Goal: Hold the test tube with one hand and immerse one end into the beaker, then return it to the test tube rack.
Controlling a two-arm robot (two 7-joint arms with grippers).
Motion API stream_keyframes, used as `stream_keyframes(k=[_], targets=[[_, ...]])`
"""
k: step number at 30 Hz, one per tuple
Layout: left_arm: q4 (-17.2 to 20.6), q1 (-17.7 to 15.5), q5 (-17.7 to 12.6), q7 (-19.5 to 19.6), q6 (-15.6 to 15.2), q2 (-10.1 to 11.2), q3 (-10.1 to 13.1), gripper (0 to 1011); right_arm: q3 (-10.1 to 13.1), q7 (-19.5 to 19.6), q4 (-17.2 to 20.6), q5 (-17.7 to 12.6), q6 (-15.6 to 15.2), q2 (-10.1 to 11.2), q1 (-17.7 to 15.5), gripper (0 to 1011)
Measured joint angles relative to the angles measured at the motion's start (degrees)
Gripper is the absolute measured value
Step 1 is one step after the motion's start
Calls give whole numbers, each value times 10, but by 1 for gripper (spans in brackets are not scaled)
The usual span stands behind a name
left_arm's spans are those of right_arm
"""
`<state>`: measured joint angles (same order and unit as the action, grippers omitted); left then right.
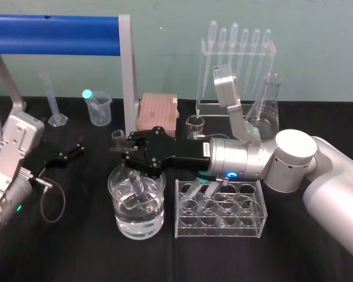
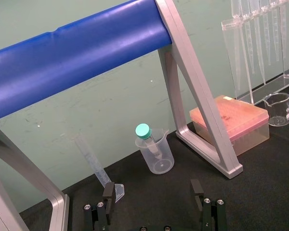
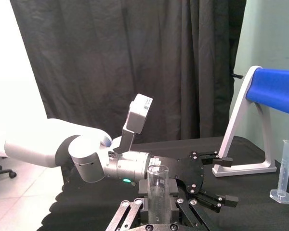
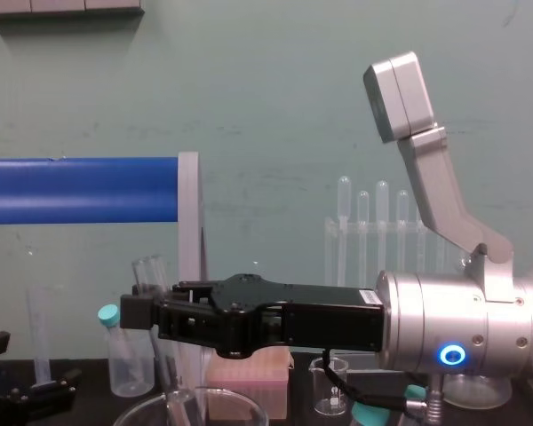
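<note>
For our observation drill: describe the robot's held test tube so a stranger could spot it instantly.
Find the widest glass beaker at the front of the table, left of the clear rack. The right gripper reaches over it, shut on the test tube, whose lower end sits inside. Unlike the teal-capped tube in the plastic cup behind, it is uncapped.

In the head view the right gripper (image 1: 127,154) covers the middle stretch of the test tube (image 1: 139,189); its lower end shows through the wall of the beaker (image 1: 120,220), and whether the tip touches the bottom cannot be told. The chest view's bottom edge cuts off the beaker below its rim, and the tube's lower end with it. The small glass beaker (image 1: 195,125) has its foot covered by the gripper's body. In the left wrist view the left gripper (image 2: 153,195) is cropped at its finger bases
</note>
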<state>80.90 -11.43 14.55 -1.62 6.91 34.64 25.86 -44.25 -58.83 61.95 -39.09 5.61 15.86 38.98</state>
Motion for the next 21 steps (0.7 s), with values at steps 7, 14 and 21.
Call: stream_keyframes(k=[7, 14, 21], targets=[[0, 0, 0, 0, 0, 0, 0, 1000, 0, 0, 0, 0, 0, 0, 0, 227], [0, 0, 0, 0, 0, 0, 0, 1000, 1, 0, 1, 0, 1, 1, 0, 228], [0, 0, 0, 0, 0, 0, 0, 1000, 1, 0, 1, 0, 1, 1, -1, 227]])
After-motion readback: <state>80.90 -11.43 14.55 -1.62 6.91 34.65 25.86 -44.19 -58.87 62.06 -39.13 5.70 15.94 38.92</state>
